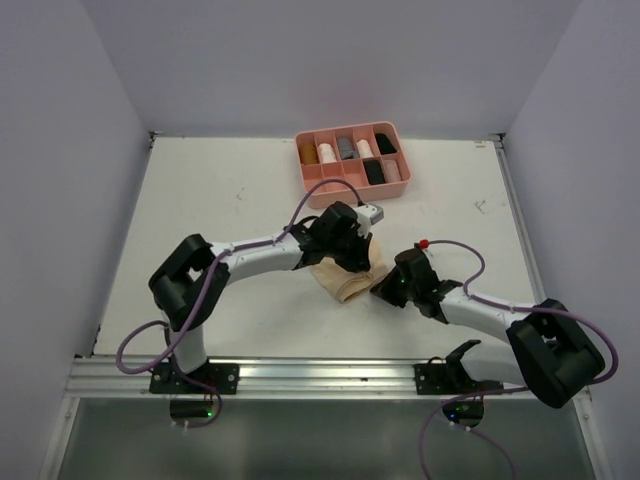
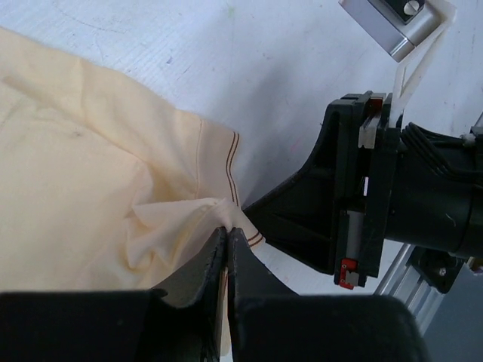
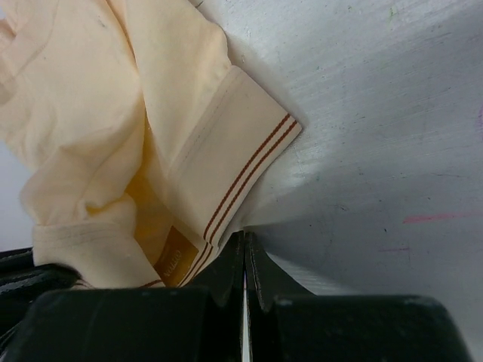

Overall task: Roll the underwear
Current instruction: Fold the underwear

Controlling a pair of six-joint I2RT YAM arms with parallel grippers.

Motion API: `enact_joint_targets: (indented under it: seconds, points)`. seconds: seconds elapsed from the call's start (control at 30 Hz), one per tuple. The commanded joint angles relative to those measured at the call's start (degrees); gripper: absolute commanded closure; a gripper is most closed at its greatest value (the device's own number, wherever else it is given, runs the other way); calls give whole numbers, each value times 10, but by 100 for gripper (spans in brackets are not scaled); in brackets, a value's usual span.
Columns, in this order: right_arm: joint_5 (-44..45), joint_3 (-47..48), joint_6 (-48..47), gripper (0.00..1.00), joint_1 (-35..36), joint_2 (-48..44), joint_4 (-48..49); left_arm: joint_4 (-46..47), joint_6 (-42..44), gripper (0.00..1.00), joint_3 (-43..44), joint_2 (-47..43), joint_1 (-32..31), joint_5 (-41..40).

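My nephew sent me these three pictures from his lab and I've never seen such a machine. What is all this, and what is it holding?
Two robot arms are bolted at a table's near edge. One picture looks down from above; the other two come from cameras on the wrists. Between the arms lies a pale tan underwear with brown-striped edging. The left gripper is pinched shut on an edge of it, and the right gripper is shut on nothing just beside it. Farther back sits a pink divided tray holding small rolled items.

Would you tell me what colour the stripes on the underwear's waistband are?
Two thin reddish-brown stripes on the cream waistband of the underwear, clearest in the right wrist view.
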Motion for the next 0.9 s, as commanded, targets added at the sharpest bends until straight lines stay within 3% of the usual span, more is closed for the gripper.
enact_joint_targets:
  seconds: [0.0, 0.27, 0.47, 0.5, 0.63, 0.77, 0.87]
  points:
    - [-4, -7, 6, 100, -1, 0, 16, 47, -13, 94, 31, 25, -6, 1]
    - [-10, -8, 7, 100, -1, -40, 0, 48, -17, 81, 78, 123, -6, -31]
    - [10, 24, -28, 98, -1, -181, -143, 41, 4, 50, 88, 141, -2, -8]
    - [22, 39, -39, 98, -1, -199, -165, 34, 8, 34, 87, 132, 2, -6]
    - [61, 86, -76, 94, -3, -254, -279, 22, 55, 2, 38, 26, 10, 27]
    - [88, 124, -112, 94, -7, -236, -289, -4, 120, 0, -13, -89, 20, 58]
    - [87, 157, -151, 94, -16, -168, -254, -23, 146, 0, -45, -161, 34, 80]
